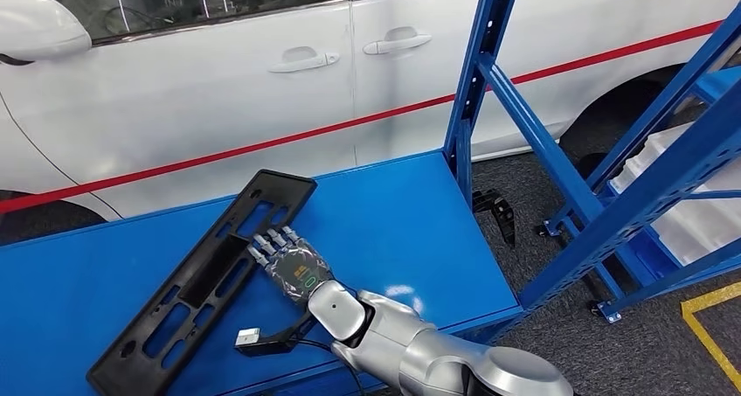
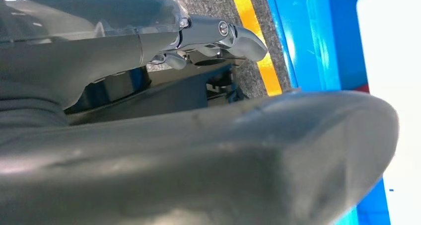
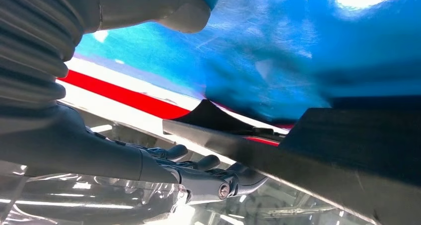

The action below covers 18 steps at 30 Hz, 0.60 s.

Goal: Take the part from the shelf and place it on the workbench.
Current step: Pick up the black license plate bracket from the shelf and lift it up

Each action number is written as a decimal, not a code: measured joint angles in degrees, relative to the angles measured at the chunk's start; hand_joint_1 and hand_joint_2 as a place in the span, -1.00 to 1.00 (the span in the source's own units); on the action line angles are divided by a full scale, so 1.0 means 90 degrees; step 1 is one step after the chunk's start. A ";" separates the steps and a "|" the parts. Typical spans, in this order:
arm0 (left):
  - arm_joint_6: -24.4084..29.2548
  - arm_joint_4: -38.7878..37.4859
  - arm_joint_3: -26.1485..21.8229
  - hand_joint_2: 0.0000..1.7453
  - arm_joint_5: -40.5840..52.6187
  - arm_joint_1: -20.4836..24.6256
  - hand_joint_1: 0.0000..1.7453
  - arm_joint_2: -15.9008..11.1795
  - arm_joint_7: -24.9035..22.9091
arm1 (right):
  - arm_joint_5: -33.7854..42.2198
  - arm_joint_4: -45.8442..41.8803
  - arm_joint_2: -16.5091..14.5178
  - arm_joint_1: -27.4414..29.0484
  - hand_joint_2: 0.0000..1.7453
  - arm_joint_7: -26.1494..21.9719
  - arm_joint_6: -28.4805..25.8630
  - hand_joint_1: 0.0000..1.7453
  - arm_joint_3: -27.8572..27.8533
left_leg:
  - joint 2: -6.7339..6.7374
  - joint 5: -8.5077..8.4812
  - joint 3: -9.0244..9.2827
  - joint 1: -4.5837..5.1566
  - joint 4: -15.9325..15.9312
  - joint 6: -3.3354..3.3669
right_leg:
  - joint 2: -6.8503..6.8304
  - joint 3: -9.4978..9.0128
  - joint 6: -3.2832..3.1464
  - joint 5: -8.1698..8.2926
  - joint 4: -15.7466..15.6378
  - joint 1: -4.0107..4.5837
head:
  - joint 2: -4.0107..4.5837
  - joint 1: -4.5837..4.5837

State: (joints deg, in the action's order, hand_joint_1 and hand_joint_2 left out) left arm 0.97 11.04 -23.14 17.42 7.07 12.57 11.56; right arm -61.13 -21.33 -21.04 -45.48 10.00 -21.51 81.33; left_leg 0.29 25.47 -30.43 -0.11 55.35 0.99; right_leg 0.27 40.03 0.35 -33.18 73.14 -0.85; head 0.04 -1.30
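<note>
We see the long black part (image 1: 197, 282) lying flat on the blue workbench (image 1: 393, 230), running from seven toward one o'clock. Our right hand (image 1: 293, 260) rests at its right edge, fingers seemingly spread, gripping nothing. Bare bench stretches toward three o'clock.

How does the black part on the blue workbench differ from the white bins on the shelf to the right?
The black part is a long, flat frame pierced with slots; the white bins are bulkier, closed-sided boxes. The part lies diagonally on the workbench with the right hand resting on its edge; the bins sit in the blue shelf, untouched. Both look like plastic.
</note>
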 joint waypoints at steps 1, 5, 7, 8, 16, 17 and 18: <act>0.0002 0.0000 -0.0001 -1.00 0.0000 -0.0005 -1.00 0.0001 0.0000 | -0.0001 0.0000 0.0002 0.0003 1.00 0.0010 -0.0010 -1.00 0.0000 | -0.0004 0.0009 0.0001 -0.0004 0.0017 -0.0011 | -0.0005 -0.0119 0.0006 0.0187 -0.0237 -0.0009 | 0.0000 0.0001; 0.0004 0.0000 -0.0001 -1.00 0.0001 0.0001 -1.00 0.0003 0.0008 | -0.0001 -0.0005 -0.0003 -0.0012 1.00 0.0018 -0.0047 -1.00 0.0000 | -0.0035 0.0108 -0.0053 0.0023 0.0175 -0.0133 | -0.0002 -0.0716 -0.0057 0.0682 -0.1477 -0.0023 | 0.0000 -0.0007; 0.0004 0.0000 -0.0001 -1.00 0.0004 0.0006 -1.00 0.0003 0.0009 | -0.0001 -0.0011 -0.0010 -0.0011 1.00 0.0048 -0.0087 -1.00 0.0001 | -0.0042 0.0127 -0.0069 0.0024 0.0199 -0.0190 | 0.0010 -0.0710 -0.0139 0.0664 -0.1506 -0.0002 | 0.0000 -0.0014; 0.0004 0.0000 -0.0001 -1.00 0.0010 0.0006 -1.00 0.0003 0.0004 | -0.0002 -0.0012 -0.0011 -0.0010 1.00 0.0080 -0.0117 -1.00 0.0002 | -0.0042 0.0146 -0.0074 0.0011 0.0212 -0.0218 | 0.0006 -0.0714 -0.0174 0.0668 -0.1516 0.0001 | 0.0000 -0.0012; 0.0039 0.0000 -0.0001 -1.00 0.0084 0.0025 -1.00 0.0007 -0.0098 | -0.0077 0.0002 -0.0015 0.0050 1.00 0.0341 -0.0372 -1.00 0.0002 | -0.0035 0.0733 -0.0831 -0.0058 0.1824 -0.0334 | -0.0010 -0.0723 -0.0279 0.0682 -0.1548 -0.0003 | 0.0000 -0.0027; 0.0049 0.0000 -0.0001 -1.00 0.0095 0.0026 -1.00 0.0007 -0.0113 | -0.0079 0.0002 -0.0016 0.0052 1.00 0.0350 -0.0383 -1.00 0.0001 | -0.0035 0.0488 -0.0649 -0.0059 0.1431 -0.0315 | 0.0002 -0.0741 -0.0275 0.0677 -0.1548 -0.0003 | 0.0000 -0.0027; 0.0055 0.0000 -0.0001 -1.00 0.0103 0.0024 -1.00 0.0007 -0.0125 | -0.0079 0.0002 -0.0016 0.0050 1.00 0.0351 -0.0395 -1.00 0.0001 | -0.0034 0.0276 -0.0452 -0.0058 0.0994 -0.0293 | 0.0015 -0.0756 -0.0268 0.0672 -0.1550 -0.0004 | 0.0000 -0.0027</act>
State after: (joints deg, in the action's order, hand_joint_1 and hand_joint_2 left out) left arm 1.47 11.04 -23.15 18.35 7.29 12.63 10.44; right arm -61.84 -21.31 -21.19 -45.02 13.16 -25.07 81.34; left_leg -0.01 27.96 -34.49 -0.63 64.29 -1.65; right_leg 0.40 33.22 -2.06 -27.14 59.19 -0.89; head 0.04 -1.55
